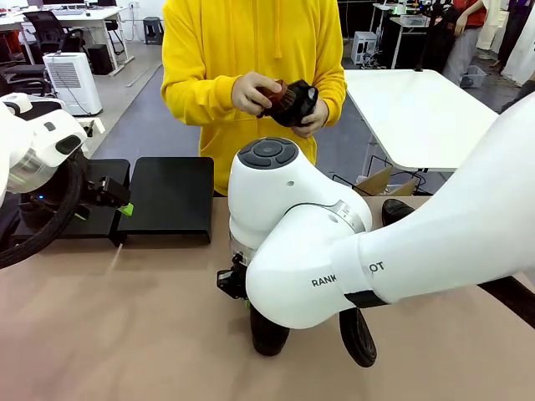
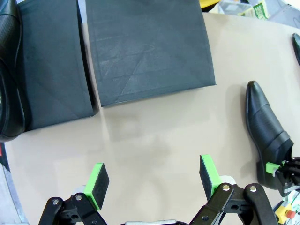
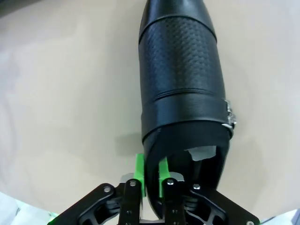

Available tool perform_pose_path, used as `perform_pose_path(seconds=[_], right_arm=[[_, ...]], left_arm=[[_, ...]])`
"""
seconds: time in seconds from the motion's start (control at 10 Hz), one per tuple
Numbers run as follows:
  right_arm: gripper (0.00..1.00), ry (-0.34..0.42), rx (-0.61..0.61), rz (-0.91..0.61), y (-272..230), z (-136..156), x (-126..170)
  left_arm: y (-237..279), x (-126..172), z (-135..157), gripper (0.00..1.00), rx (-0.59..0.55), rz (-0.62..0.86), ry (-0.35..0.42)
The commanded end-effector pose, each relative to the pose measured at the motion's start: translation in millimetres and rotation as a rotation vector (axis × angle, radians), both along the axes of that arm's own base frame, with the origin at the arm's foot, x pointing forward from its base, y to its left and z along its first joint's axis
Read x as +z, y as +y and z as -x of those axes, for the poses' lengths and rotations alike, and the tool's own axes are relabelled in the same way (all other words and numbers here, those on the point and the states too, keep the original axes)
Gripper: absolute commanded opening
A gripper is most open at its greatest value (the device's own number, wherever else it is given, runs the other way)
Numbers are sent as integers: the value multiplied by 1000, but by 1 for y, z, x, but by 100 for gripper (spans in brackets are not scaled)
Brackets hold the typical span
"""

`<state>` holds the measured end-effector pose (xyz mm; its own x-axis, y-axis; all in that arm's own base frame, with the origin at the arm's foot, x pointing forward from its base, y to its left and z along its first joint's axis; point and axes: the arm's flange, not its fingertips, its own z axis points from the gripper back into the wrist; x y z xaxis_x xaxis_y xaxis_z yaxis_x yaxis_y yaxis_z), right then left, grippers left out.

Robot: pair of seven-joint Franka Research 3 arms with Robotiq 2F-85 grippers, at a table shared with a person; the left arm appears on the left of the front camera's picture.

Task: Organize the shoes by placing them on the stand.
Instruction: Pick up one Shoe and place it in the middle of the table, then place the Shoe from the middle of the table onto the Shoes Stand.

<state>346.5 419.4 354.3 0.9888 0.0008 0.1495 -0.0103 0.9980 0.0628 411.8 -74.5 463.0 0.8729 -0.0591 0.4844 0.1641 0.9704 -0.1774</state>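
Right end effector point(image 3: 151, 169): its green pads point(image 3: 139, 165) are pinching the thin rear collar wall of the held shoe point(image 3: 180, 84), one pad inside the opening and one outside.
Left end effector point(image 2: 152, 174): its fingers are standing spread wide and empty, hovering over bare tabletop point(image 2: 154, 126) just in front of the stand point(image 2: 147, 47).
Held shoe, look: glossy black leather is showing a smooth narrow toe and a pebbled band across the middle. A small metal buckle point(image 3: 228, 115) is sitting at one side, and crumpled white paper point(image 3: 201, 152) is peeking from the opening.
Held shoe, place: it is standing upright on the tabletop near the middle, well apart from the stand.
Stand: flat matte-black metal with edges bending down is lying in two sections side by side, toward the robot's left.
Edge shoe point(image 2: 8, 79): it is lying along the outer side of the stand's farther section.
Rear shoe point(image 1: 396, 209): it is resting on the tabletop behind the right arm.
Person's shoe point(image 1: 294, 102): the person's hands point(image 1: 251, 92) are holding it above the far edge, and its lining is showing reddish brown.
Count: four shoes, two stand sections, two end effectors.
Tabletop: a smooth matte tan surface is carrying everything.
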Motion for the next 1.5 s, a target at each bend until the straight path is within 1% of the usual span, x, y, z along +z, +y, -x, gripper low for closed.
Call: perform_pose_path(seconds=[0.0,0.2,0.3,0.4,0.5,0.6,0.7,1.4], right_arm=[[54,-12,-30,-22,11,-3,3],[91,-26,-26,-46,7,3,16],[100,-42,-38,-80,1,9,30],[100,-47,-46,-117,-6,14,44],[100,-36,-44,-159,-14,20,58],[100,-7,-46,-175,-25,28,74],[100,-36,-45,-104,2,8,48],[100,-36,-45,-104,2,8,48]], left_arm=[[3,0,0,100,-8,16,-3],[3,0,0,100,-8,16,-3],[3,0,0,100,-8,16,-3],[3,0,0,100,-8,16,-3],[3,0,0,100,-8,16,-3],[3,0,0,100,-8,16,-3],[3,0,0,100,-8,16,-3],[3,0,0,100,-8,16,-3]])
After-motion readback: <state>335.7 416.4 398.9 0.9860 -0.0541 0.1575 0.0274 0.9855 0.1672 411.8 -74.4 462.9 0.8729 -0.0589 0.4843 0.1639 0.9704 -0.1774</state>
